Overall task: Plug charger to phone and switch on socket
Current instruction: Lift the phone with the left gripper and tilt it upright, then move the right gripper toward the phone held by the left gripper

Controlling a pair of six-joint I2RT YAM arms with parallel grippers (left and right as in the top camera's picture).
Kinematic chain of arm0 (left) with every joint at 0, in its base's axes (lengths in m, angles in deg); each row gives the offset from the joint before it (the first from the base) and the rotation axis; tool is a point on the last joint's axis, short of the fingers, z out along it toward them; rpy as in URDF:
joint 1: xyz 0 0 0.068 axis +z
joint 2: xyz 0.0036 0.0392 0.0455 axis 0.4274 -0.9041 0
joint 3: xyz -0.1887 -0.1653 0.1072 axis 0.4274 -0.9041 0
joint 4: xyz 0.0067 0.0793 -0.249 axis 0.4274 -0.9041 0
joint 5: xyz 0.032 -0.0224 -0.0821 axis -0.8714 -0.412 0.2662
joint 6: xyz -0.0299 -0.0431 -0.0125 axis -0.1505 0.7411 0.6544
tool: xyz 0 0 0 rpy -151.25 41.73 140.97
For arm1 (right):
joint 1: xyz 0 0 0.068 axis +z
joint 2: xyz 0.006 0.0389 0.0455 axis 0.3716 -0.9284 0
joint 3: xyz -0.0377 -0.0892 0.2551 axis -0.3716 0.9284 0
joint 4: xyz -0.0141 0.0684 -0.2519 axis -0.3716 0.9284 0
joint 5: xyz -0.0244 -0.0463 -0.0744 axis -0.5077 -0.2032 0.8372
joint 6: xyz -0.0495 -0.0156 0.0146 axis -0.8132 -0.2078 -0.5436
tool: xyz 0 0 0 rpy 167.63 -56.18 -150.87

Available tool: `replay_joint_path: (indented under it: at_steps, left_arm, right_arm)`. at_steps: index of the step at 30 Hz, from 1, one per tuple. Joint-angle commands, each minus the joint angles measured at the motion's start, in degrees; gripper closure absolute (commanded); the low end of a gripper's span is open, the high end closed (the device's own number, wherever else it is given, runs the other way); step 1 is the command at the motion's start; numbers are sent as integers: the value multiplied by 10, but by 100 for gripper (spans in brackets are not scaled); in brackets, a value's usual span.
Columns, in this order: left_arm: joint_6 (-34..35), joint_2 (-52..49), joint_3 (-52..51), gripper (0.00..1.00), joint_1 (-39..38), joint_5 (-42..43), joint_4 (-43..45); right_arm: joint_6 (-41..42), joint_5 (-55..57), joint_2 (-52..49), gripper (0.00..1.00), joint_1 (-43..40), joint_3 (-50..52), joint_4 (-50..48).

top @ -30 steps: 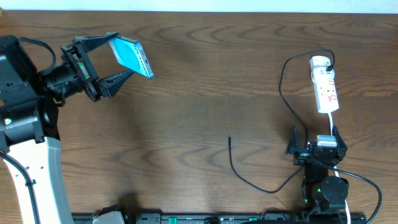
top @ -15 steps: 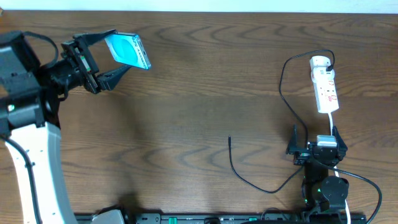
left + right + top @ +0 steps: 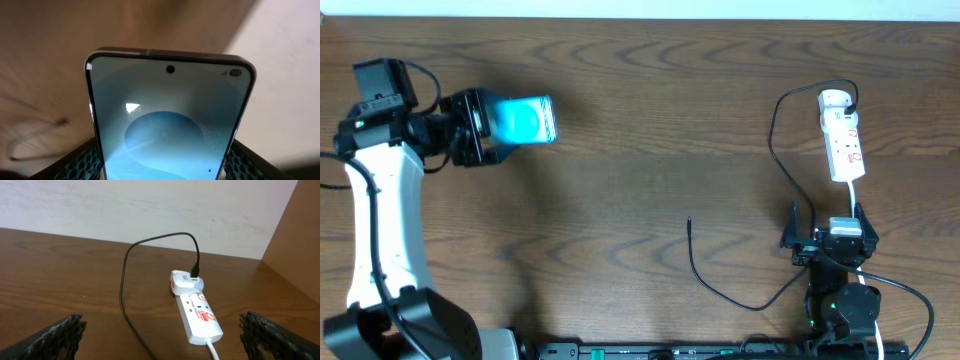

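My left gripper [image 3: 485,128] is shut on the phone [image 3: 520,120], a flat smartphone with a light-blue screen, held above the table's far left. The phone fills the left wrist view [image 3: 167,120], pinched by its side edges between both fingers. The socket [image 3: 842,137], a short white power strip with red marks, lies at the far right. It also shows in the right wrist view [image 3: 199,312]. The charger [image 3: 720,290], a thin black cable, runs from the white plug on the strip, its free tip near the table's middle. My right gripper [image 3: 827,222] is open and empty below the socket.
A thick white cord [image 3: 855,205] leaves the socket's near end toward my right arm. A pale wall [image 3: 150,210] stands behind the table's far edge. Dark wooden tabletop [image 3: 640,150] spans between the phone and the socket.
My left arm has swung and turned, so the phone has rotated from tilted edge-on to screen facing up and moved slightly left. The right arm, socket and cable have not moved.
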Motion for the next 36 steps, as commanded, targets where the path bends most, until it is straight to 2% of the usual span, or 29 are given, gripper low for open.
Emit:
replay_joint_path:
  at_steps: [1, 5, 12, 17, 22, 24, 27, 30, 33, 36]
  left_arm:
    - [-69, -12, 8, 93, -10, -106, -32]
    - [-78, -16, 7, 92, -38, -246, -79]
    - [-78, -16, 7, 93, -98, -368, -101]
    - [-77, -16, 7, 93, -120, -375, -100]
    - [-77, -16, 7, 93, -120, -366, -100]
    - [-77, -16, 7, 93, -120, -364, -100]
    - [-75, -16, 7, 93, -120, -364, -100]
    - [-75, -16, 7, 93, -120, -364, -97]
    - [-75, -16, 7, 92, -120, -363, -96]
    - [-75, -16, 7, 93, -120, -349, -96]
  right_arm:
    - [6, 2, 3, 1, 4, 0, 3]
    - [6, 2, 3, 1, 4, 0, 3]
    - [6, 2, 3, 1, 4, 0, 3]
    - [6, 2, 3, 1, 4, 0, -6]
    - [54, -64, 3, 1, 4, -1, -123]
    - [59, -67, 3, 1, 4, -15, -136]
    - [82, -67, -19, 1, 4, -91, -66]
    - [81, -68, -84, 1, 4, -189, 17]
    - [81, -96, -190, 1, 3, -306, 98]
    - [82, -204, -348, 1, 4, -461, 210]
